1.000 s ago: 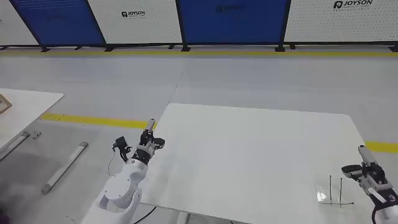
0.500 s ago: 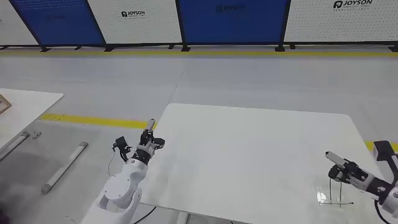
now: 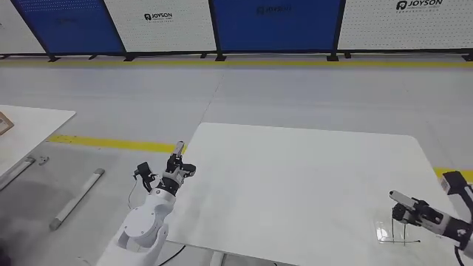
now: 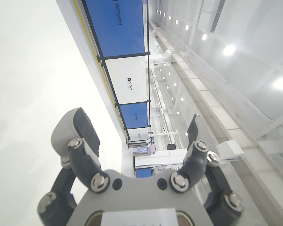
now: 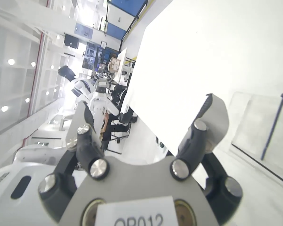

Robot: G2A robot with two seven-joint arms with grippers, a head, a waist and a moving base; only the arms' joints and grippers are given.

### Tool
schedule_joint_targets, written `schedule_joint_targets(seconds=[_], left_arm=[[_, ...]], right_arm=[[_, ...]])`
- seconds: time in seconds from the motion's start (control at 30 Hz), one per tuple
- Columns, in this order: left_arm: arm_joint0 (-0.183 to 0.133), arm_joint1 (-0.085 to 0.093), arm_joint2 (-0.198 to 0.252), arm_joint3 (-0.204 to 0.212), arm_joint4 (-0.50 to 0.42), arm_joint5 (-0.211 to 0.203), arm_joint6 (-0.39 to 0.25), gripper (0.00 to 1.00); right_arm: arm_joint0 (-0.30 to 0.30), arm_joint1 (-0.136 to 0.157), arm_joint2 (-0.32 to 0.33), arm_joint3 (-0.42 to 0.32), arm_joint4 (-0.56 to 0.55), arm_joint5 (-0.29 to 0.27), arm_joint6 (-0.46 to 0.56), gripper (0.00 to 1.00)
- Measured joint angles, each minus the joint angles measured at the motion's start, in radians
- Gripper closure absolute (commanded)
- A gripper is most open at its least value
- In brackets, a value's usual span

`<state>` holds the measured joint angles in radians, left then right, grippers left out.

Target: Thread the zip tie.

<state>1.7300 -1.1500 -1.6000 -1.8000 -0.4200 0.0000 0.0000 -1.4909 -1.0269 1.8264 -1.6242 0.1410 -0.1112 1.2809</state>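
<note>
Your spread, empty right gripper may slide over the thin dark plastic zip tie lying flat.

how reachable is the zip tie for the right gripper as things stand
Probably yes: the right gripper is open, well above the zip tie lying on a clear sheet, with nothing between them.

**Both grippers open, arms far apart**

Left arm at near left, forearm angled forward. Left gripper points away from the robot, jaws wide apart. Right arm low at near right. Right gripper angled inward toward the other arm, jaws spread.
</note>
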Motion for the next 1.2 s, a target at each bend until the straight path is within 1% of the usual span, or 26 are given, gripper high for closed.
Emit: schedule_joint_targets(seconds=[0.07,0.13,0.2,0.27,0.33,0.77,0.83,0.9,0.97,1.0,1.1,1.13,1.2], left_arm=[[0.0,0.0,0.0,0.0,0.0,0.0,0.0,0.0],[0.0,0.0,0.0,0.0,0.0,0.0,0.0,0.0],[0.0,0.0,0.0,0.0,0.0,0.0,0.0,0.0],[0.0,0.0,0.0,0.0,0.0,0.0,0.0,0.0],[0.0,0.0,0.0,0.0,0.0,0.0,0.0,0.0],[0.0,0.0,0.0,0.0,0.0,0.0,0.0,0.0],[0.0,0.0,0.0,0.0,0.0,0.0,0.0,0.0],[0.0,0.0,0.0,0.0,0.0,0.0,0.0,0.0],[0.0,0.0,0.0,0.0,0.0,0.0,0.0,0.0],[0.0,0.0,0.0,0.0,0.0,0.0,0.0,0.0],[0.0,0.0,0.0,0.0,0.0,0.0,0.0,0.0],[0.0,0.0,0.0,0.0,0.0,0.0,0.0,0.0],[0.0,0.0,0.0,0.0,0.0,0.0,0.0,0.0]], right_arm=[[0.002,0.01,0.033,0.026,0.018,-0.029,0.071,0.0],[-0.003,0.019,0.058,0.045,0.024,-0.053,0.109,0.0],[-0.018,0.035,0.051,0.051,0.016,-0.086,0.111,0.0],[-0.024,0.055,0.023,0.06,0.003,-0.109,0.109,0.0],[-0.023,0.06,0.017,0.062,0.001,-0.111,0.109,0.0],[-0.022,0.059,0.018,0.062,0.002,-0.11,0.109,0.0],[-0.024,0.064,0.037,0.047,-0.019,-0.126,0.1,0.0],[-0.044,0.074,0.096,0.034,-0.063,-0.164,0.101,0.0],[-0.076,0.088,0.143,0.026,-0.043,-0.196,0.109,0.0],[-0.09,0.096,0.154,0.023,-0.033,-0.204,0.11,0.0],[-0.115,0.13,0.152,0.024,-0.045,-0.212,0.109,0.0],[-0.115,0.141,0.137,0.025,-0.053,-0.212,0.109,0.0],[-0.1,0.169,0.085,0.039,-0.063,-0.209,0.109,0.0]])
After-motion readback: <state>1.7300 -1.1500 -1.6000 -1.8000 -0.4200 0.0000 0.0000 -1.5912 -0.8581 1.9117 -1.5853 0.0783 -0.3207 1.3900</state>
